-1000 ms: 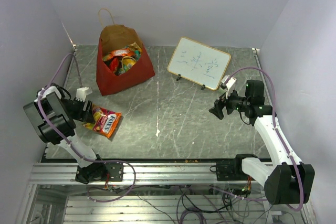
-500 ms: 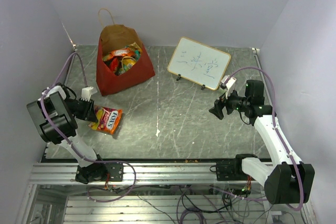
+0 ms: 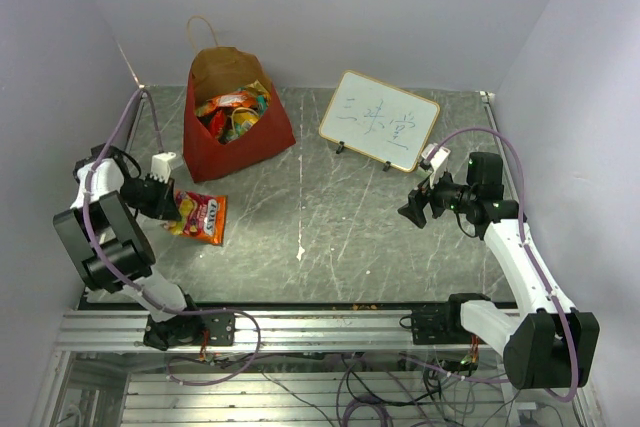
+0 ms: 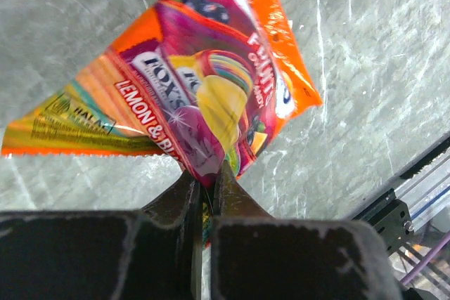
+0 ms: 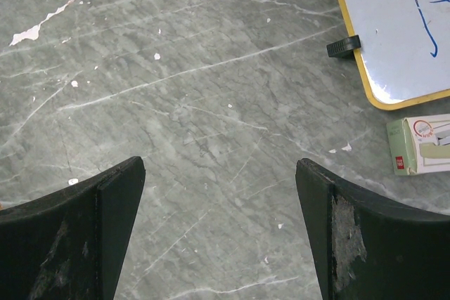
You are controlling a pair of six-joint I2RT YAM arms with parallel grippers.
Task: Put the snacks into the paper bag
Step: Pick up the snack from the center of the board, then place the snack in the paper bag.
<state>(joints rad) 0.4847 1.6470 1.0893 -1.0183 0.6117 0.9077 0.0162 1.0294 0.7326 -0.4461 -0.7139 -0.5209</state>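
Note:
A red and orange Fox's candy packet [image 3: 200, 218] hangs just off the table at the left, one edge pinched in my left gripper [image 3: 174, 209], which is shut on it. In the left wrist view the packet [image 4: 190, 96] fans out beyond the closed gripper [image 4: 207, 173]. The red paper bag [image 3: 235, 122] stands open behind it, with several snack packets [image 3: 235, 112] inside. My right gripper [image 3: 412, 210] hovers at the right with its fingers wide apart; in the right wrist view the gripper [image 5: 219, 194] has only bare table between them.
A small whiteboard [image 3: 380, 119] with writing stands at the back right on its feet. A small white box [image 5: 420, 144] lies by the whiteboard's yellow frame [image 5: 383, 100]. The table's front rail [image 3: 320, 322] runs along the near edge.
My left gripper closed on the candy packet's edge and drew it up and back toward the paper bag. The right arm has not moved.

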